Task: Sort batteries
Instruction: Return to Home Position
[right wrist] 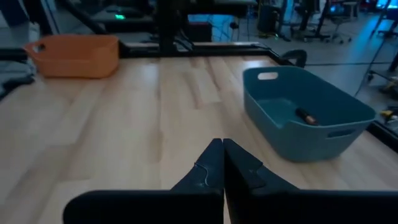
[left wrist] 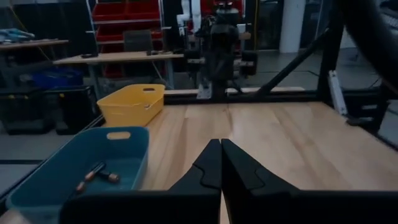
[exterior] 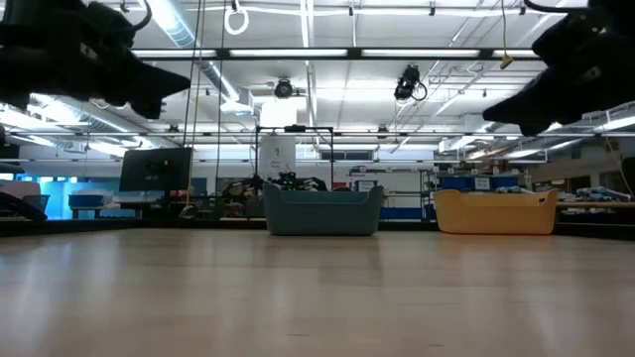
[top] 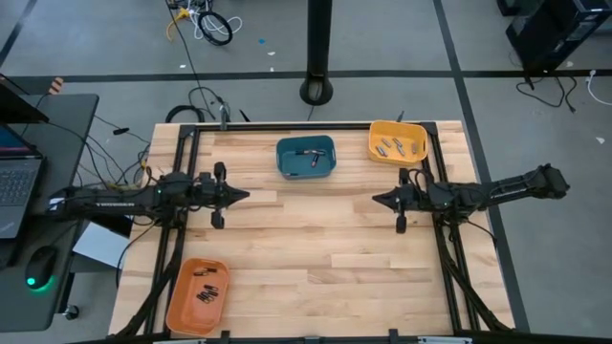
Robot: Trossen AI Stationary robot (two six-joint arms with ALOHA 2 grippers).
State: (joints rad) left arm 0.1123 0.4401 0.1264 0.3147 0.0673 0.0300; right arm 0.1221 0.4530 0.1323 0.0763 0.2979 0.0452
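The batteries lie inside three bins. Two or three dark cells rest on the floor of the teal bin at the far middle. Several silvery ones sit in the yellow bin at the far right. Several dark ones lie in the orange bin at the near left. My left gripper hovers shut over the left half of the table, pointing right. My right gripper hovers shut over the right half, pointing left. The two face each other above bare wood.
The wooden tabletop lies bare between the two grippers and toward the near edge. A black frame runs along the table's sides. A post base stands beyond the far edge. A laptop and mouse sit on a side desk at left.
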